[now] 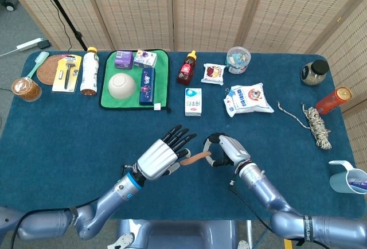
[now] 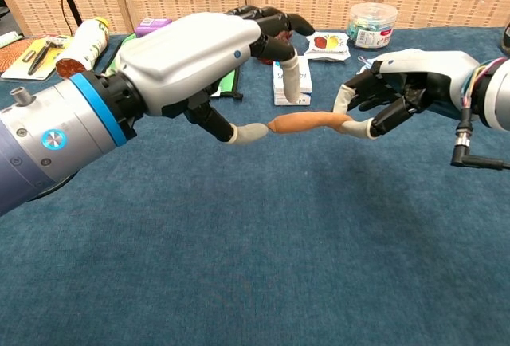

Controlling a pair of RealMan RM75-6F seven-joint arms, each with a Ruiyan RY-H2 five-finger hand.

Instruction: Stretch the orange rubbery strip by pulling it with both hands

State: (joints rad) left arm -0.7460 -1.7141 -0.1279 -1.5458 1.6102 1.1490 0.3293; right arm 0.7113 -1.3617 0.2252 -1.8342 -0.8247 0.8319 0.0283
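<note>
Orange rubbery strip (image 2: 307,123) hangs above the blue table (image 2: 263,258) — right hand (image 2: 406,83) pinching one end, left hand (image 2: 207,59) open near the other, other fingers spread. Barely stretched yet — the real pull remains.

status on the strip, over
Left hand open near one end, right hand pinches the other. Orange strip held off the table. Nothing in the way.

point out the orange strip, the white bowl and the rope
orange strip (image 2: 307,121), chest view, middle of its span between the hands
white bowl (image 1: 121,85), head view, centre of its dome
rope (image 1: 317,126), head view, on the coiled bundle
</note>
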